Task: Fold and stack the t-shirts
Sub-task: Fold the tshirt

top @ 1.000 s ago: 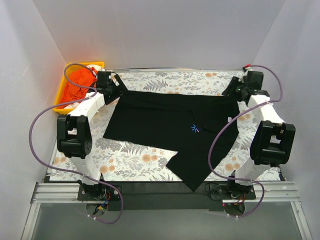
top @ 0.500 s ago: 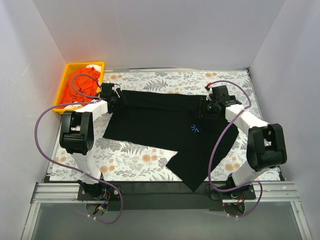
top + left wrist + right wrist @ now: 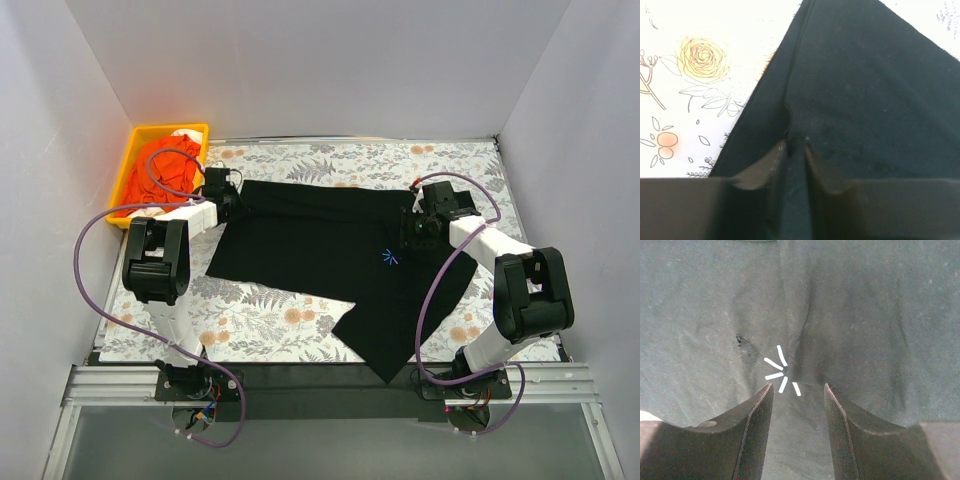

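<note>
Table (image 3: pixel 300 325) had a white floral-print cover, with a dark strip along the near edge. One black t-shirt (image 3: pixel 320 240) lay directly on it, spread mostly flat across the middle. Its far edge ran close to the far side, and one pointed part reached down right of centre onto the dark strip. A small blue starburst print (image 3: pixel 390 257) faced up. A yellow tray (image 3: pixel 170 128) sat at the far left corner, near the shirt's far left corner but apart from it, holding bunched orange cloth (image 3: pixel 165 165).
</note>
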{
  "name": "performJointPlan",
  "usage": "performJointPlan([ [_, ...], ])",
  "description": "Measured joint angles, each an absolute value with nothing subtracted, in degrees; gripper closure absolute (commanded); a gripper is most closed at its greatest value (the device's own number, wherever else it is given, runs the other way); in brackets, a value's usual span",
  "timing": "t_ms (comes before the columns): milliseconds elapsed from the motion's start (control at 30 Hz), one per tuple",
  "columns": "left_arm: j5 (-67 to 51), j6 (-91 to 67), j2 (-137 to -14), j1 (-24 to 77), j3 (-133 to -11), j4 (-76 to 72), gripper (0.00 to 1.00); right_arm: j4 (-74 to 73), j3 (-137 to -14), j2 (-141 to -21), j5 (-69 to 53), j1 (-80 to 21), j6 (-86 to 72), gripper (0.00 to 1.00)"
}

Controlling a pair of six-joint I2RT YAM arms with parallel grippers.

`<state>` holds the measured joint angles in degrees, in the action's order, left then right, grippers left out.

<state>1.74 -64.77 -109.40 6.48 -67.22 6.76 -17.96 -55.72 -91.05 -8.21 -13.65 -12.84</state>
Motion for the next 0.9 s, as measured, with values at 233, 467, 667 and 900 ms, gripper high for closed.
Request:
performJointPlan([
  [233, 1.1, -63.9, -109.4, 6.5, -69.5, 9.4, 1.0, -18.0, -55.3, -90.8, -7.2, -13.6, -12.0, 0.56],
  [467, 1.5, -64.5, -109.4, 6.5, -80.4, 18.0, 1.0, -18.0, -54.8, -90.3, -5.0, -13.6, -11.2, 0.56],
  [667, 1.8, -65.7, -109.4, 6.5, -85.0, 24.6, 0.99, -18.4, -54.2, -90.3, -2.4, -13.6, -10.2, 0.56],
  [900, 4.9, -66.5, -111.8, 6.5, -85.3, 30.7, 0.98, -18.8, -54.2, -90.3, 0.7, -13.6, -10.0, 0.56],
])
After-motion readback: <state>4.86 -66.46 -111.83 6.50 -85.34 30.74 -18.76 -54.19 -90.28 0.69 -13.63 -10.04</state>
